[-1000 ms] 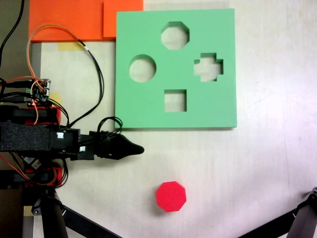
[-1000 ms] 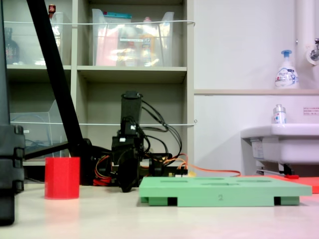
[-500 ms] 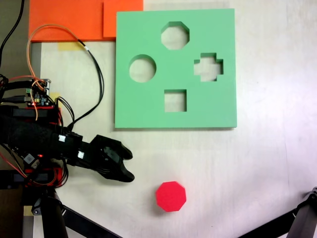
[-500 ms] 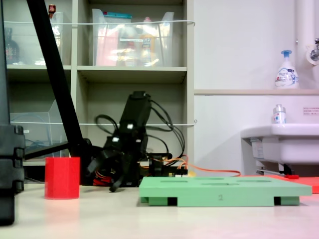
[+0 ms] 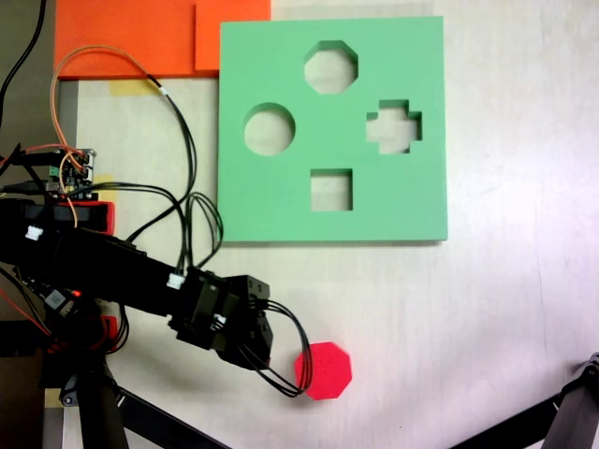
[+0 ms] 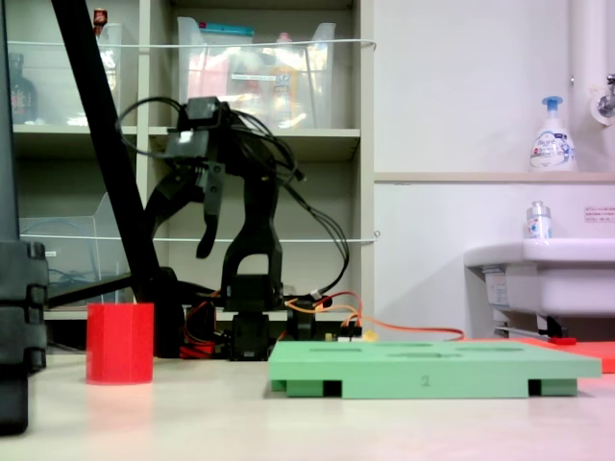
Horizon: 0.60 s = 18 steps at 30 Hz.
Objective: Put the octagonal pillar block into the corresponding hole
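The red octagonal pillar block (image 5: 325, 370) stands upright on the table, in front of the green foam board (image 5: 281, 210). Its eight-sided hole (image 5: 330, 66) is at the board's far side, beside round, cross and square cutouts. In the first exterior view my gripper (image 5: 243, 329) points down just left of the block, its fingers hidden under the wrist. The second exterior view shows the gripper (image 6: 179, 236) open and empty, raised well above the table, above and right of the block (image 6: 120, 343). The board (image 6: 432, 370) lies flat at the second exterior view's right.
Orange foam sheets (image 5: 122, 37) lie at the far left corner. The arm's base, circuit board (image 5: 73, 166) and cables (image 5: 187, 159) fill the first exterior view's left. Tripod legs (image 5: 562, 421) cross the near edge. A shelf (image 6: 259, 144) and sink (image 6: 543, 269) stand behind.
The arm swung from beside the board's near-left corner toward the red block and rose off the table. The gripper, shut a second ago, has opened. The block and board stayed put.
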Motion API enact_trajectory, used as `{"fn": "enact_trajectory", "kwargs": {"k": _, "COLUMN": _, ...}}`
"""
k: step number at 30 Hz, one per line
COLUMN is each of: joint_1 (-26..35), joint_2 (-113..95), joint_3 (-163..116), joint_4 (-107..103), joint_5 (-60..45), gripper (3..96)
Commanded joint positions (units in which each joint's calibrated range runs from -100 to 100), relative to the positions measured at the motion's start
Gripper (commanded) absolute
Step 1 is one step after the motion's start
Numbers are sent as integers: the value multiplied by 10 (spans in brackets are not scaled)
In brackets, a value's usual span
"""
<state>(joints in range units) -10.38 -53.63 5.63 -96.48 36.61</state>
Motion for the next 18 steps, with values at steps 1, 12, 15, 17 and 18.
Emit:
{"fn": "enact_trajectory", "kwargs": {"k": 1, "joint_1": -1, "joint_2": 74, "joint_3": 92, "joint_4": -35, "joint_5": 3, "gripper": 434}}
{"fn": "enact_trajectory", "kwargs": {"k": 12, "joint_1": -3, "joint_2": 288, "joint_3": 188, "joint_4": -35, "joint_5": -1, "gripper": 760}}
{"fn": "enact_trajectory", "kwargs": {"k": 15, "joint_1": -4, "joint_2": 323, "joint_3": 191, "joint_4": -35, "joint_5": -4, "gripper": 825}}
{"fn": "enact_trajectory", "kwargs": {"k": 17, "joint_1": -6, "joint_2": 346, "joint_3": 192, "joint_4": -35, "joint_5": -4, "gripper": 825}}
{"fn": "enact_trajectory", "kwargs": {"k": 18, "joint_1": -7, "joint_2": 356, "joint_3": 194, "joint_4": -35, "joint_5": -4, "gripper": 825}}
